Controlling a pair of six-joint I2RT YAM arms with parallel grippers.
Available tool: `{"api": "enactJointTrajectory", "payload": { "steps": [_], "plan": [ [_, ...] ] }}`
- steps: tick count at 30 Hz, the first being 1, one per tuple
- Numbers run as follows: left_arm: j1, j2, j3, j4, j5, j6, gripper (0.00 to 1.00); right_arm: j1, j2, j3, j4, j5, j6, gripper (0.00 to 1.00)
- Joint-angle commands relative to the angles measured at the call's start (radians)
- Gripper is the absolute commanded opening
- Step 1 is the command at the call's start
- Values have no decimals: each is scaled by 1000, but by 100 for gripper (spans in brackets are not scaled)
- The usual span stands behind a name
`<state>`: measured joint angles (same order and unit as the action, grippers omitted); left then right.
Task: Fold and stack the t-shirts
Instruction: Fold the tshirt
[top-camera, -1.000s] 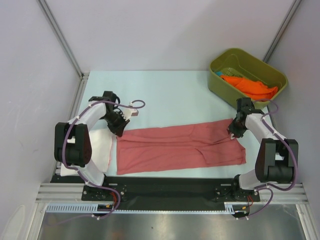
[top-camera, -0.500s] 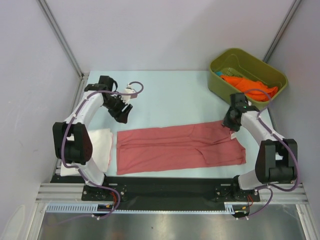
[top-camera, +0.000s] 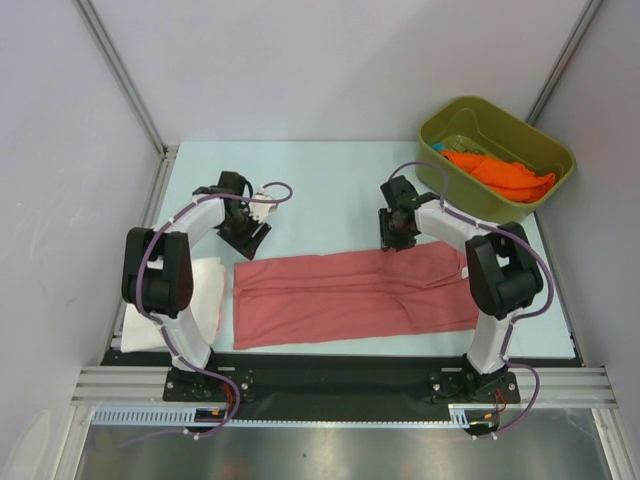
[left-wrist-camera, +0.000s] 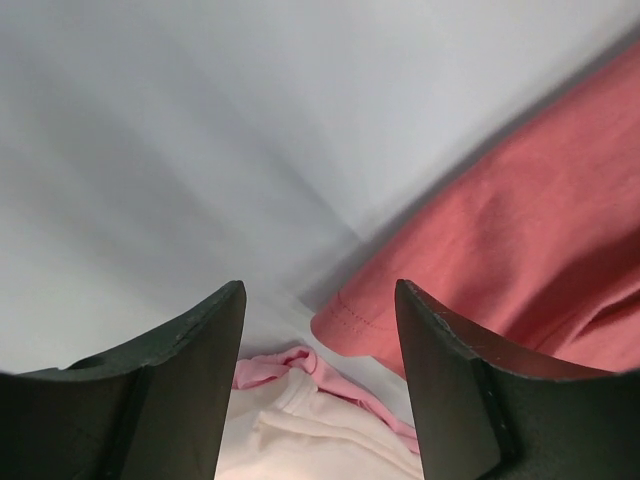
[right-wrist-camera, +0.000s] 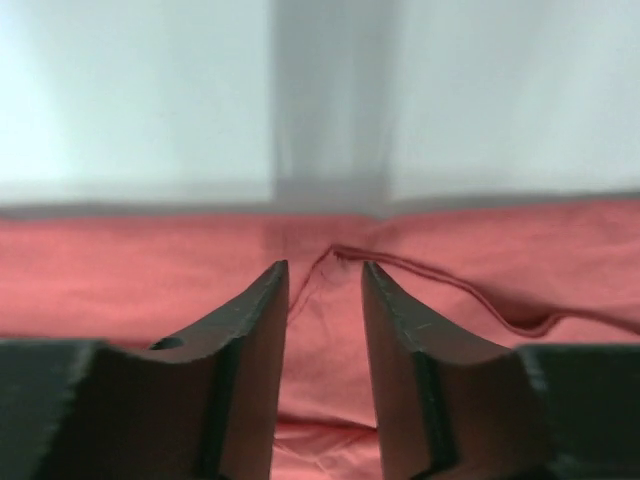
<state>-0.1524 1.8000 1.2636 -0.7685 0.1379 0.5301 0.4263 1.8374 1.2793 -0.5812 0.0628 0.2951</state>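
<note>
A salmon-red t-shirt (top-camera: 350, 295) lies flat and folded lengthwise across the near half of the table (top-camera: 330, 190). The left gripper (left-wrist-camera: 320, 300) hangs over the shirt's far left corner, fingers spread wide and empty. The right gripper (right-wrist-camera: 325, 270) is poised at the shirt's far edge with its fingers only narrowly parted, nothing between them; whether the tips touch cloth is unclear. A white t-shirt (top-camera: 205, 290) lies just left. An orange t-shirt (top-camera: 500, 172) sits in the olive-green bin (top-camera: 490, 105).

Bright, even light, soft shadows; both wrist views blur up close.
</note>
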Motion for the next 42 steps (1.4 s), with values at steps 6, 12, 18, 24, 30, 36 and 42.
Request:
{"api": "enactJointTrajectory", "payload": {
  "steps": [6,12,18,24,30,36,42],
  "plan": [
    [2,2,-23,52,-43,-38,67,14,57,55,-31,43,32,27],
    [4,2,-9,43,-37,-30,67,32,48,78,-51,92,15,0],
    [4,4,-7,43,-38,-22,67,78,-19,66,-57,123,-27,0],
    [4,2,-6,40,-37,-18,67,94,-53,15,0,80,-33,0],
    [5,-2,0,35,-41,-5,67,100,-35,20,6,63,-48,0],
    [5,-2,0,34,-43,-2,67,100,-23,8,24,-23,-68,2],
    [5,-2,0,37,-40,1,67,103,-61,-64,99,-110,-103,4]
  ]
}}
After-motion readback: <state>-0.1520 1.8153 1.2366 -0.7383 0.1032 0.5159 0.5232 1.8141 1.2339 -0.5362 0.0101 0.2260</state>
